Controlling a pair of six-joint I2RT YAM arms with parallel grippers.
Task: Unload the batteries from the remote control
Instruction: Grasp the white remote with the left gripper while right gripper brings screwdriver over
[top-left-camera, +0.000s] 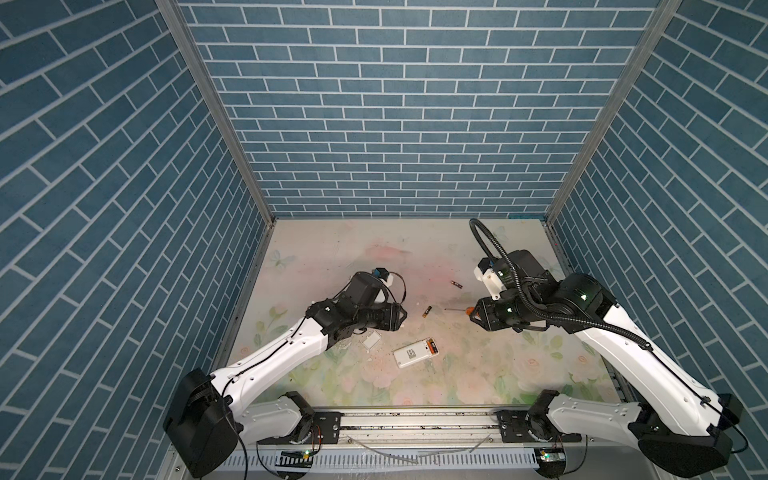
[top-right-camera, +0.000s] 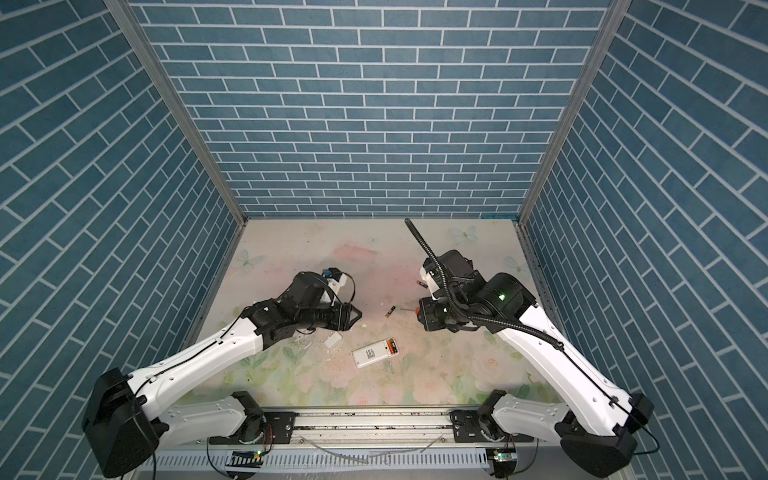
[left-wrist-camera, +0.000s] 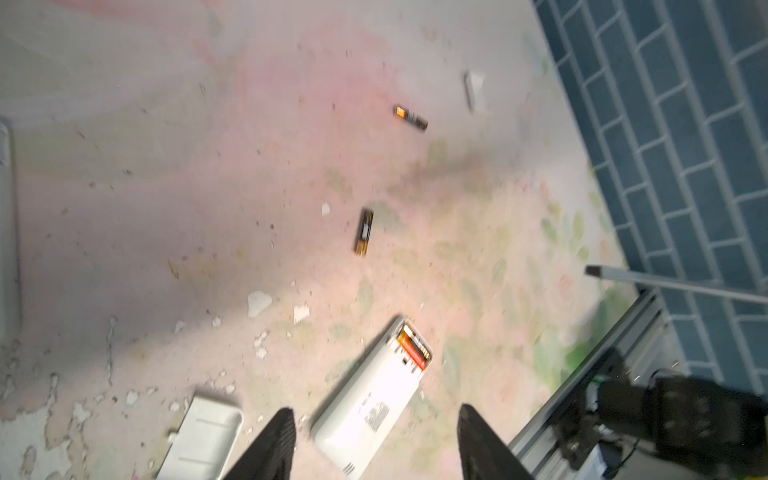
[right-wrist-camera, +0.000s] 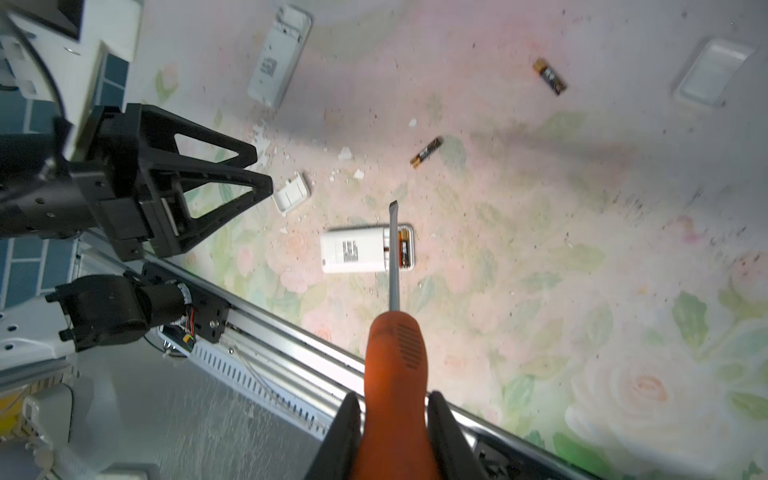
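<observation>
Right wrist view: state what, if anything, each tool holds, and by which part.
Right tool: the orange screwdriver, gripped by its handle. Left tool: open, holding nothing.

A battery lies loose near the open remote control.

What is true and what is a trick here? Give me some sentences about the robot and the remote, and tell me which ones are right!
1. The right gripper holds a screwdriver. True.
2. The remote is empty inside. False: batteries sit in its open end.
3. Two loose batteries lie on the table. True.
4. The left gripper squeezes a battery. False: it is open and holds nothing.
5. The lid is on the remote. False: the lid lies on the table beside it.
</observation>
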